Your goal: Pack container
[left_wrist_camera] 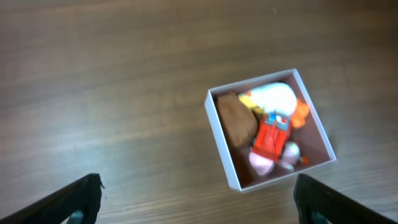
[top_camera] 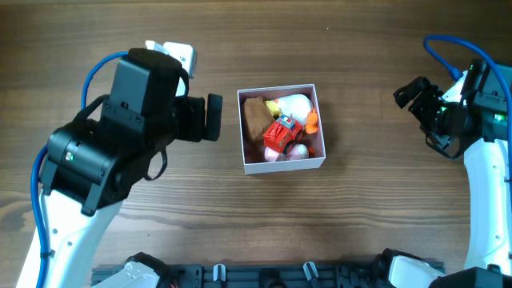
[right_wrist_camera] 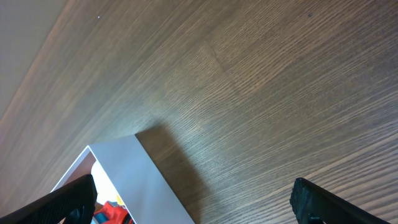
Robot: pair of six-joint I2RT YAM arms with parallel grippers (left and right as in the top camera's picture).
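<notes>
I logged the container (top_camera: 284,166) mid-counter (top_camera: 360,224), toys (top_camera: 282,134) inside. Left fingers (left_wrist_camera: 81,199) at 9 o'clock, right fingers (right_wrist_camera: 68,202) at 3 o'clock, both released.

Counter (top_camera: 352,232): matt, brown wood grain. Container (top_camera: 285,166): thin, smooth white walls, seemingly card, with matt dusty-pink lining. Red toy truck (top_camera: 282,134): glossy plastic. Left arm housing (top_camera: 144,88): smooth black plastic, slightly sheened.
</notes>
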